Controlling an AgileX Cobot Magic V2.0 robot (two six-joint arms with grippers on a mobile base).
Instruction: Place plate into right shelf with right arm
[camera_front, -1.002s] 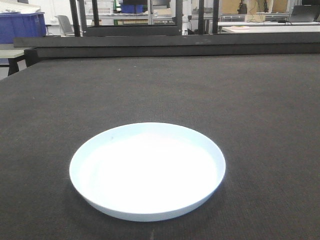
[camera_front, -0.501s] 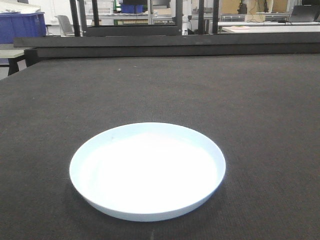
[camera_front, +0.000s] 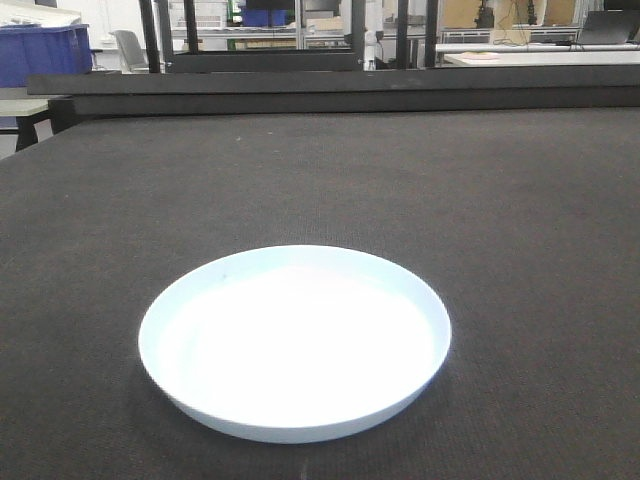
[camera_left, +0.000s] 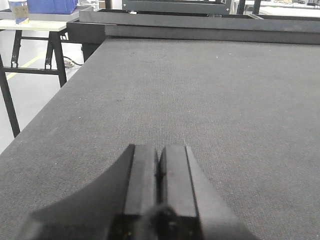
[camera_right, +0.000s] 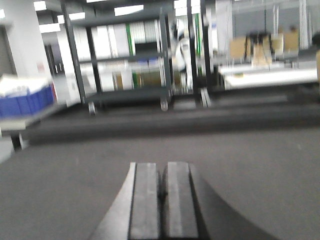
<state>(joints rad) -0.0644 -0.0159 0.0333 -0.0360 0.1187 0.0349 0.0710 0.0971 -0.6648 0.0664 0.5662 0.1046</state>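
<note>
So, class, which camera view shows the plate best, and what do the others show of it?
The exterior front-facing view: the whole plate lies on the dark table top. The wrist views show none of it, only the left end effector and right end effector.

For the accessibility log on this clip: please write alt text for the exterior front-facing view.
A round, pale-blue plate lies flat and empty on a dark textured table, near the camera, slightly left of centre. Beyond the far edge stand a black metal frame and, upper left, a blue bin.
</note>
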